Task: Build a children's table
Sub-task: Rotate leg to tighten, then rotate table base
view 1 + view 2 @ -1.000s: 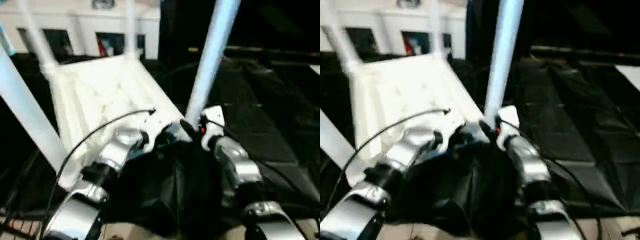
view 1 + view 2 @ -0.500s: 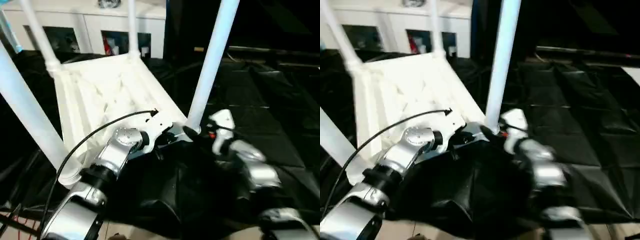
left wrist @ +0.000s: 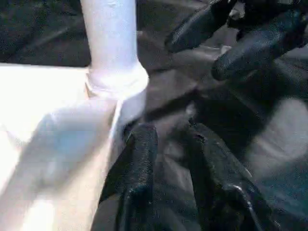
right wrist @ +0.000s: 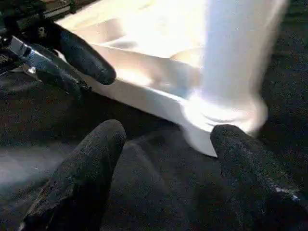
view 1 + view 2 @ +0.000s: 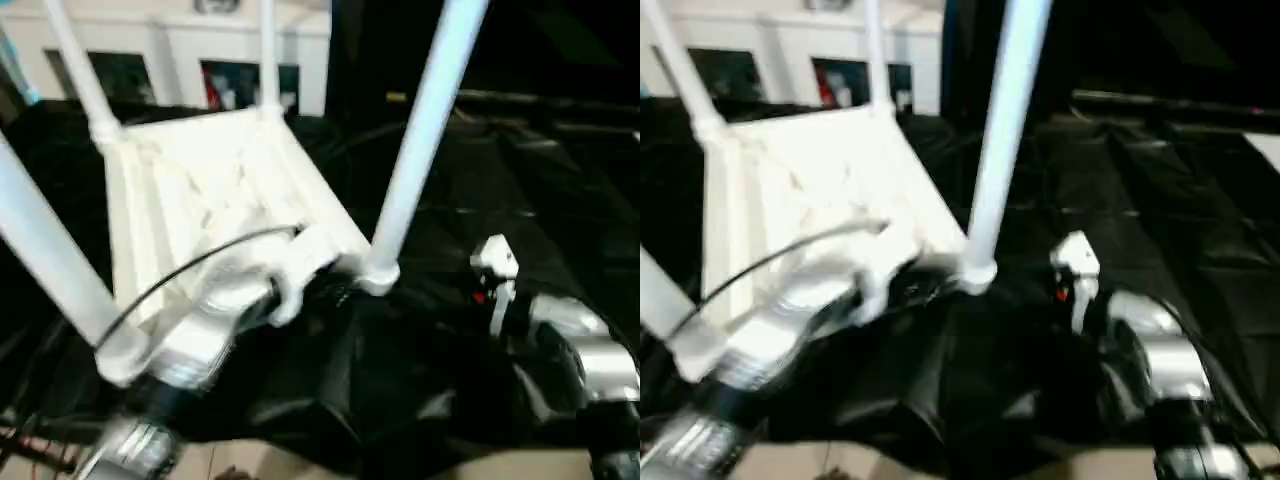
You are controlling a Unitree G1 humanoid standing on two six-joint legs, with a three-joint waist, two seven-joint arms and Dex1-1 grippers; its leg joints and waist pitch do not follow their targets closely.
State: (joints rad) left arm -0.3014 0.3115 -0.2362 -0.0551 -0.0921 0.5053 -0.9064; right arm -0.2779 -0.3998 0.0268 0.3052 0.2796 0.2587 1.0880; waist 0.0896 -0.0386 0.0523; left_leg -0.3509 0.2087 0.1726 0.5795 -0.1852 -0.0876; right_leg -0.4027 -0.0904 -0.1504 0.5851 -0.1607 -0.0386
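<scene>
Because the white plastic children's table lies upside down on the black crumpled sheet, its ribbed underside faces up and four long round white legs rise from the corners. The nearest right leg stands in its corner socket, between the two arms. The left pincer is beside that corner, its two black fingers a little apart with nothing between them. The right pincer is spread wide, close to the base of the same leg but not touching it, and holds nothing.

I judge that the table is light and stiff, but smooth plastic can slip in rubber fingers. The legs are long, so a pull near their tops may lever them out or tip the table. A safer hold seems to be low on a leg near the socket, or on the thick rim of the top. Behind stands a white cabinet with glass doors.
</scene>
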